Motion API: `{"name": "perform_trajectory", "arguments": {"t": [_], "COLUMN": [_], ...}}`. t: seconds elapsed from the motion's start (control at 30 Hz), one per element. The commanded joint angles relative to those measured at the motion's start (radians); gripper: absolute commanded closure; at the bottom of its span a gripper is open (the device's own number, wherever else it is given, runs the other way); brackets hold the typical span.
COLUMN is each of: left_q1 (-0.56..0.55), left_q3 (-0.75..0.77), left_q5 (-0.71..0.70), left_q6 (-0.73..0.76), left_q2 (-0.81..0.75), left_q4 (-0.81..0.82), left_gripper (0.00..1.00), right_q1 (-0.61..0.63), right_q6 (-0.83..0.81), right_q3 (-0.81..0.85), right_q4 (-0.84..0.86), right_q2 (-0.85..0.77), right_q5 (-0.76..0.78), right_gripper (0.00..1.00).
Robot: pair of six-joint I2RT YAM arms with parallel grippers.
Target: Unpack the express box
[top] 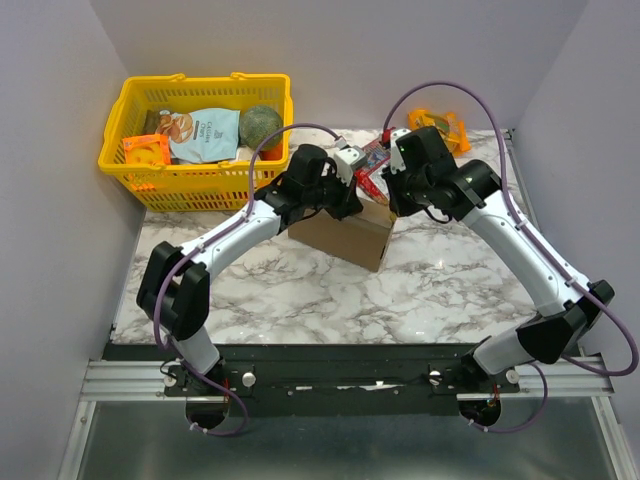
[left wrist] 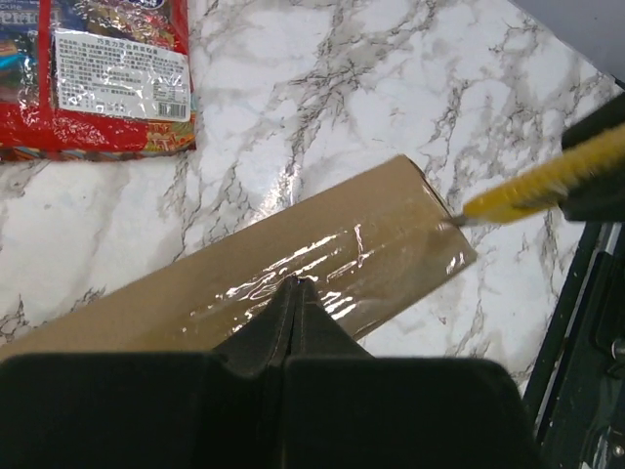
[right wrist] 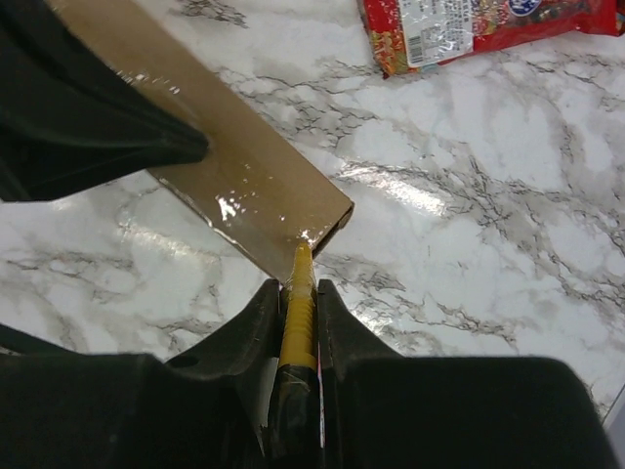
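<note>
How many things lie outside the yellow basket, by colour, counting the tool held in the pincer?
Brown: 1, the flat cardboard express box
Red: 1, a plastic snack packet
Orange: 1, an unclear object at the far right
Yellow: 1, a utility knife in the right pincer
Total: 4

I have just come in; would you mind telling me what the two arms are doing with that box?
The left gripper, shut, rests its tips on the taped top of the flat brown cardboard box on the marble table. The right gripper holds a yellow utility knife, blade tip at the box's end corner. The box is not yet open.
</note>
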Motion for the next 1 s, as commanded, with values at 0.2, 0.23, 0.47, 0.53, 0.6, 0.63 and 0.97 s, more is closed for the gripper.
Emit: {"name": "perform_trajectory", "arguments": {"t": [0.2,0.23,0.47,0.53,0.6,0.63,0.97], "left_q1": [0.024,0.036,0.168,0.194,0.220,0.222,0.212], "left_q3": [-0.011,-0.009,0.008,0.011,0.023,0.043,0.325], "left_q5": [-0.013,0.022,0.104,0.093,0.064,0.045,-0.097], "left_q6": [0.063,0.072,0.086,0.118,0.135,0.144,0.104], "left_q2": [-0.003,-0.014,-0.118,-0.146,-0.144,-0.135,0.119], "left_q4": [-0.088,-0.089,-0.097,-0.071,-0.060,-0.060,-0.049], "left_gripper": [1.00,1.00,1.00,0.88,0.72,0.68,0.57], "right_q1": [0.031,0.031,0.031,0.031,0.033,0.033,0.031], "right_q6": [0.008,-0.003,-0.015,-0.024,-0.033,-0.037,-0.076], "right_q3": [0.027,0.032,0.023,0.018,0.004,-0.002,-0.109], "right_q4": [0.054,0.048,0.051,0.054,0.059,0.065,0.071], "right_q2": [0.066,0.073,0.075,0.072,0.061,0.056,-0.011], "right_q5": [-0.140,-0.138,-0.102,-0.094,-0.083,-0.080,-0.060], "right_gripper": [1.00,1.00,1.00,1.00,1.00,1.00,1.00]}}
